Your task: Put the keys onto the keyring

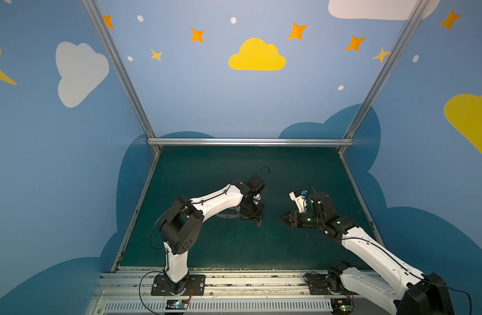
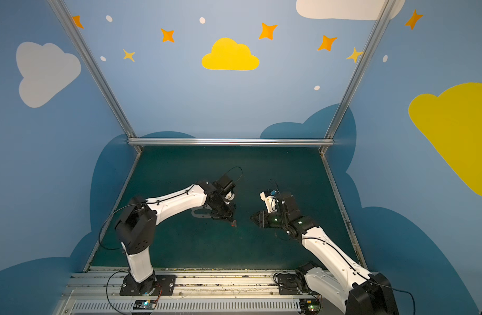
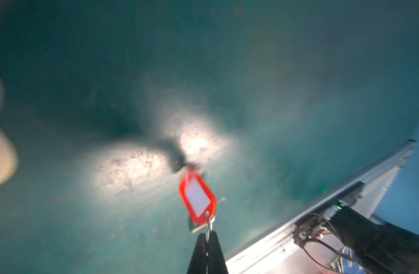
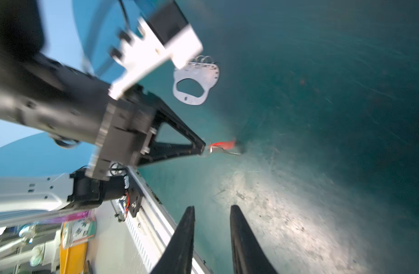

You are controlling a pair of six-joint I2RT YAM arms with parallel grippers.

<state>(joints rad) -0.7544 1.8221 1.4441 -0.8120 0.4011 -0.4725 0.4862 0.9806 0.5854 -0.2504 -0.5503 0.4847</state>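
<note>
Left gripper (image 3: 207, 233) sits nearest in the left wrist view, its jaws pressed together on the thin metal link at the end of the keys (image 3: 197, 198). The red tag hangs blurred over the green mat (image 3: 85, 71). The bundle looks light, hard and loosely jointed, so it probably swings. A pinch on the flat tag would likely steady it better than the slippery wire.

Seen from the right wrist, the right gripper (image 4: 213, 213) stands partly open and empty, well apart from the keys. The keys jut from the left gripper's tip, and I cannot tell whether their far end touches the mat. Beyond lies the grey plate (image 4: 203, 72), with the keyring (image 4: 204, 58) among thin loops at its edge.

Both top views show the keys (image 1: 259, 224) between the two grippers.
</note>
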